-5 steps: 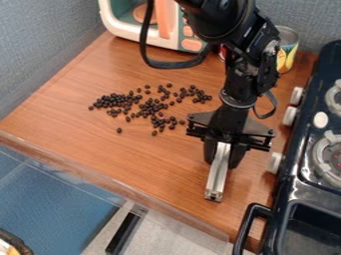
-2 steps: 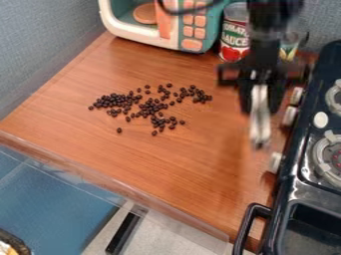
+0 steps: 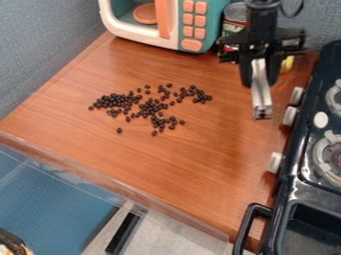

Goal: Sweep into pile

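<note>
Small black beans (image 3: 116, 101) lay scattered in a loose, uneven patch on the wooden counter (image 3: 166, 164). To their right in the view, the gripper (image 3: 259, 79) hung clamped on a silver metal bar (image 3: 261, 97), which slanted downward. Beyond the beans stood a toy microwave (image 3: 143, 34), with a can (image 3: 232, 24) just beside it. A toy stove (image 3: 303, 191) lined the view's right edge.

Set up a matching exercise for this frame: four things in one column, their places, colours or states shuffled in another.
Things:
1. dark beans
2. toy microwave
3. metal bar
4. stove

Places, colours or states:
A. held in the gripper
B. along the view's right edge
C. spread loosely on the wooden counter
D. white and teal, with orange buttons

Pairs: 1-C; 2-D; 3-A; 4-B
</note>
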`<state>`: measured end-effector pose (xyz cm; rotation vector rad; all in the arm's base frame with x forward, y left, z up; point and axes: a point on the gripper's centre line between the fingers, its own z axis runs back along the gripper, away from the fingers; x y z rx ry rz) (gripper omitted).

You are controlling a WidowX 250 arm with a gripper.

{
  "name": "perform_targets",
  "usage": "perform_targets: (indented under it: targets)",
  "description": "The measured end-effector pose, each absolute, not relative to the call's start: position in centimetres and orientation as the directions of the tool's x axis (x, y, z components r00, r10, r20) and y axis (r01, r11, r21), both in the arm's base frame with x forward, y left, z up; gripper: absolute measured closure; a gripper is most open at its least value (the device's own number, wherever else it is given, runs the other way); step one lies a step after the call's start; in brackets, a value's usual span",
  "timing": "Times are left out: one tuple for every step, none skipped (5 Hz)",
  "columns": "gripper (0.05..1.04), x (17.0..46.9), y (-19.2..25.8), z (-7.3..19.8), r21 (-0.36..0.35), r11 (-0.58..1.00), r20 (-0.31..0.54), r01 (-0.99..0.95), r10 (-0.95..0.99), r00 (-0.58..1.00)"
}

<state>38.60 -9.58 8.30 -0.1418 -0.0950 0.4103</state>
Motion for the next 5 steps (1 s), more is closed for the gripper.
perform_targets:
  targets:
    - [0.714, 39.7, -8.4, 5.1, -0.110, 0.884, 0.014, -0.454, 0.458, 0.889]
    - [0.714, 40.1, -8.0, 2.6, -0.079, 0.875, -0.014, -0.478, 0.479, 0.878]
    - [0.714, 40.8, -8.0, 2.1, -0.067, 0.870, -0.008, -0.489, 0.490, 0.872]
    - [0.714, 41.5, -7.4, 2.0, -0.063, 0.865, -0.003, -0.497, 0.498, 0.867]
    - [0.714, 41.6, -6.7, 2.0, -0.060, 0.858, 0.000, -0.510, 0.511, 0.860]
